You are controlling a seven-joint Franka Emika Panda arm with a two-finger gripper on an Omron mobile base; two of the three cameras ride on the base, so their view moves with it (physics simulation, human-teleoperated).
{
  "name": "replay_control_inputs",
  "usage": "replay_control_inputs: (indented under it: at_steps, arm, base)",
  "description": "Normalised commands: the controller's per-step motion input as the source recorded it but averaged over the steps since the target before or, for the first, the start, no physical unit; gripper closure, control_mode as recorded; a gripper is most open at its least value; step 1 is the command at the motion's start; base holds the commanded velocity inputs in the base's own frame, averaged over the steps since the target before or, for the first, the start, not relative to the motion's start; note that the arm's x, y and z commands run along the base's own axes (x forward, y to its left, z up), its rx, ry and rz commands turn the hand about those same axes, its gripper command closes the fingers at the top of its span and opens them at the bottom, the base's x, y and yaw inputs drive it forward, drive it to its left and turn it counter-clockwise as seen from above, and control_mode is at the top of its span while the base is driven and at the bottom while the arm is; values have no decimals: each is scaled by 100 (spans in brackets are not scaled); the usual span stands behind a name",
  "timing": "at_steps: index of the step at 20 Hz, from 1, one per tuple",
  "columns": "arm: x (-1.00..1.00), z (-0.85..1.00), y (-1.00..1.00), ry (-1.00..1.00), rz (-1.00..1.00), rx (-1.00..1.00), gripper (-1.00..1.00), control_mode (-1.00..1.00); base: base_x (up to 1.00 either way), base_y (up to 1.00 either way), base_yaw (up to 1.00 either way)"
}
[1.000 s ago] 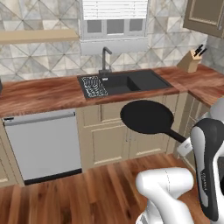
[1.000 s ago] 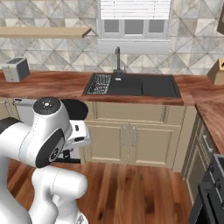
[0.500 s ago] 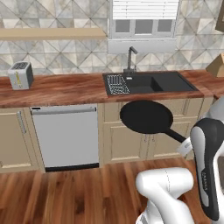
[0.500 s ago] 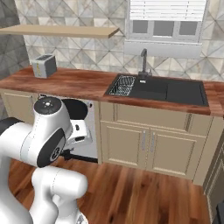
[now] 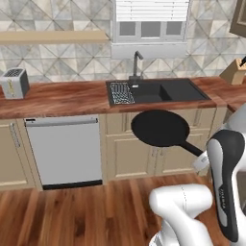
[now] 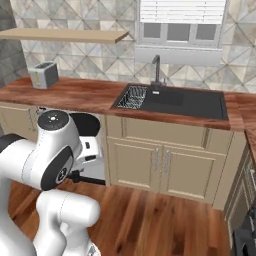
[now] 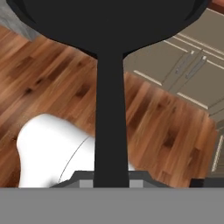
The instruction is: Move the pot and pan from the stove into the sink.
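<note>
From the left base view, you see the pan held out in the air in front of the lower cabinets, its round black body level and its long handle running down and to the right toward the wrist of the arm. The fingers themselves are hidden behind the arm here. The pan hangs below the counter edge and just in front of the sink, which sits black and rectangular in the wood top with its wire rack in the left basin and the faucet behind it. A toaster stands at the far left of the counter, a dishwasher sits under it, and a knife block stands at the far right.

In the right base view, you find the pan mostly covered by the arm; only part of its dark rim shows, beside the white hand. The sink lies well to the right of it, up on the counter, with the faucet at its back edge and the toaster far left.

Through the hand view, you look straight along the pan: its handle rises from the bottom centre and widens into the black bowl across the top. The handle runs down into the gripper, which is closed on it. Wooden floor and cabinet doors lie beyond.
</note>
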Motion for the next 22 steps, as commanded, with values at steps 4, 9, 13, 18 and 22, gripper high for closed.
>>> replay_control_inputs:
  at_steps: [4, 9, 13, 18, 22]
  arm:
    - [0, 0, 0, 0, 0, 0, 100, 100]
    - [0, 0, 0, 0, 0, 0, 100, 100]
    - [0, 0, 0, 0, 0, 0, 100, 100]
    - [0, 0, 0, 0, 0, 0, 100, 100]
    - [0, 0, 0, 0, 0, 0, 100, 100]
  base:
    - [7, -86, -2]
    - [3, -70, -1]
    - [0, -15, 0]
    - [8, -2, 0]
    - [48, -3, 0]
